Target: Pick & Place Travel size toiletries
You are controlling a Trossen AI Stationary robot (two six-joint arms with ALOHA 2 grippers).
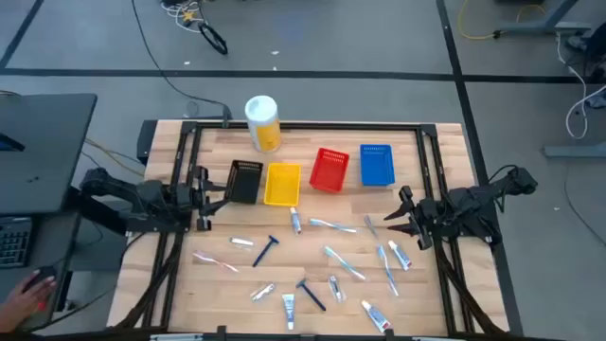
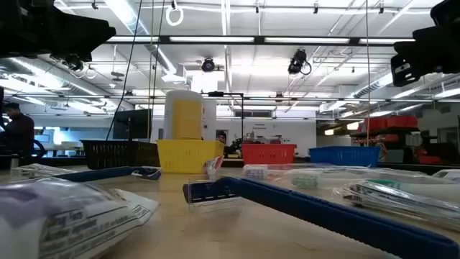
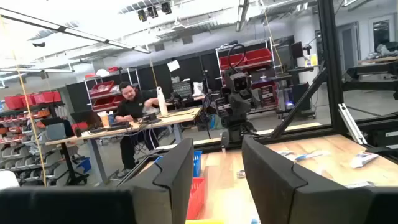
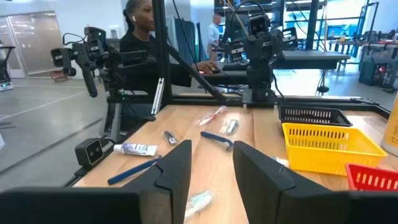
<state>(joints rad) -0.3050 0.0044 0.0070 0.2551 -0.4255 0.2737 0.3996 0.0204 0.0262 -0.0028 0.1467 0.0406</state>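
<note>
The travel size toiletries lie scattered flat on the table's near half: dark blue razors (image 1: 267, 249) (image 1: 311, 294), white tubes (image 1: 295, 221) (image 1: 289, 308) (image 1: 376, 314), and pale toothbrushes (image 1: 216, 260) (image 1: 344, 262) (image 1: 386, 268). One razor (image 2: 215, 191) lies close to the low camera. My left gripper (image 1: 204, 194) (image 3: 217, 149) hovers open at the table's left side, beside the black basket. My right gripper (image 1: 398, 216) (image 4: 211, 152) hovers open at the right side, above the table and pointing toward the tubes and toothbrushes there. Neither holds anything.
Four small baskets stand in a row toward the far edge: black (image 1: 244, 180), yellow (image 1: 282, 184), red (image 1: 329, 170), blue (image 1: 377, 164). A yellow white-lidded canister (image 1: 262, 123) stands behind them. A dark frame (image 1: 303, 125) borders the table. People work at benches in the room beyond.
</note>
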